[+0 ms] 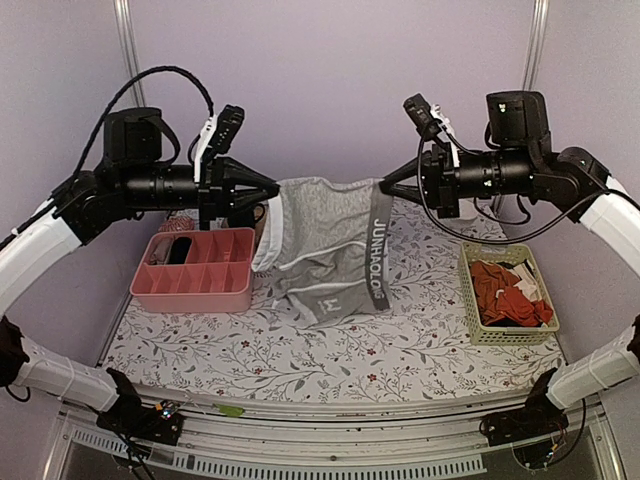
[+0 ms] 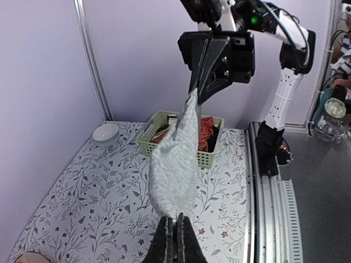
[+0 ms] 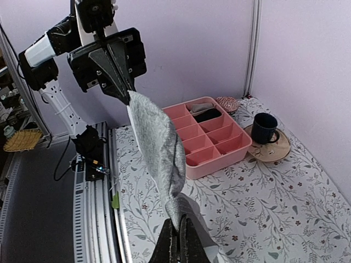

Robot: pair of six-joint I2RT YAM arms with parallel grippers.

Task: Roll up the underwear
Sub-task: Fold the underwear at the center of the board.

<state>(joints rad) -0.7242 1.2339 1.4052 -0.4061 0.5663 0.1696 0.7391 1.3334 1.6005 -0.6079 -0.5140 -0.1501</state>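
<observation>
Between left gripper (image 1: 274, 188), right gripper (image 1: 384, 185): pinched underwear (image 1: 330, 245)

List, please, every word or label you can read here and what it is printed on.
"JUNHAOLO", white lettering down the waistband of the underwear; whether more letters follow is unclear.
A "W"-like mark lower on that waistband, too blurred to confirm.
Nothing else carries readable text.

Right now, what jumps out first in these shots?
The grey underwear hangs stretched between both raised arms, the left gripper and right gripper each pinching its upper edge. Flanking it on the floral table: a pink divided tray on the left, a green basket of orange-red garments on the right.
</observation>
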